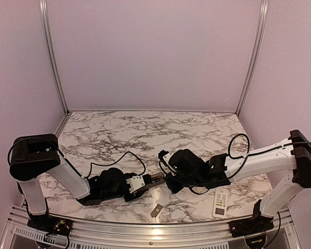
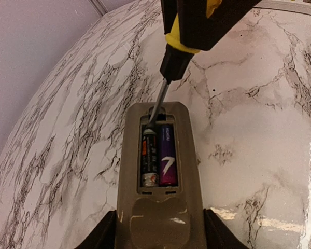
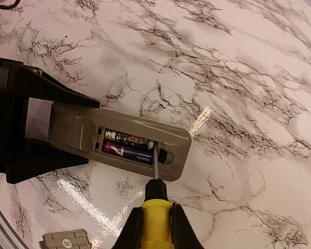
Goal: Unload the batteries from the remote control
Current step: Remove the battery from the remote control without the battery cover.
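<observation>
Front-centre on the table [image 1: 119, 129], left gripper [image 2: 160, 239] is clamped on the near end of the brown remote [image 2: 160, 207], one finger each side of the body. Back face is up, battery bay open. Can't tell whether the remote rests on the marble or is held just off it. Inside the bay are a dark battery [image 2: 149, 162] and a blue battery [image 2: 167, 153], side by side, lengthwise along the remote, both seated and touching each other. From the left wrist view the dark one is on the left, the blue on the right. Right gripper [image 3: 156, 231] is closed around the yellow handle of a screwdriver [image 3: 155, 207], which comes in from the remote's far end, opposite the left gripper. Shaft runs over the remote's end lip and into the bay. Tip sits at the far end of the dark battery, by the bay's end wall. Whether it actually contacts the battery is too small to tell. Grey cover [image 1: 156, 210] lies flat on the table just toward the arm bases from the remote, apart from it, with neither gripper on it. White remote [image 1: 221, 202] lies face up well to the right of the brown remote, under the right forearm.
</observation>
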Robot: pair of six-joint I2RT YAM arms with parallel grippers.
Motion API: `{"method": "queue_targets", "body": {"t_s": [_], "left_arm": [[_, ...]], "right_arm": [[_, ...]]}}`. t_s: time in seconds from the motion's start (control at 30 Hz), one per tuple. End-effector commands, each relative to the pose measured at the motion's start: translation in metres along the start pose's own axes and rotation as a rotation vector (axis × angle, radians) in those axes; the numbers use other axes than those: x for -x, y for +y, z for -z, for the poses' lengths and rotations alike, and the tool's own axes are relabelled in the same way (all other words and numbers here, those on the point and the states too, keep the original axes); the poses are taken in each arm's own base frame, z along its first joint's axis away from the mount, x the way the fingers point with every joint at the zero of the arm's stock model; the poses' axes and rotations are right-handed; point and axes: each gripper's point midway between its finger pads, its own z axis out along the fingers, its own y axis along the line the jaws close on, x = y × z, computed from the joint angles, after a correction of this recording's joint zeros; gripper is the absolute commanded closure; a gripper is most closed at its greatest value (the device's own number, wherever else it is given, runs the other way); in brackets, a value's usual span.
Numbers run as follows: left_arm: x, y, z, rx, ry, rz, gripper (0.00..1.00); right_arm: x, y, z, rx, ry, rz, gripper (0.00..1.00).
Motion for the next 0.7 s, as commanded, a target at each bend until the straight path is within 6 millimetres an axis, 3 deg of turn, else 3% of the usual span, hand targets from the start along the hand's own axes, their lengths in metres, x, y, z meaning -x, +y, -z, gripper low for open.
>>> {"method": "queue_targets", "body": {"t_s": [0.0, 0.43, 0.67], "left_arm": [[0.006, -0.010, -0.004, -0.039, -0.020, -0.020, 1.00], [0.006, -0.009, -0.005, -0.032, -0.020, -0.021, 1.00], [0.005, -0.009, -0.005, -0.030, -0.018, -0.022, 1.00]], "right_arm": [[-0.003, 0.008, 0.003, 0.069, 0.006, -0.010, 1.00], [0.010, 0.009, 0.024, 0.212, -0.096, -0.099, 1.00], [0.011, 0.012, 0.023, 0.226, -0.090, -0.099, 1.00]]}}
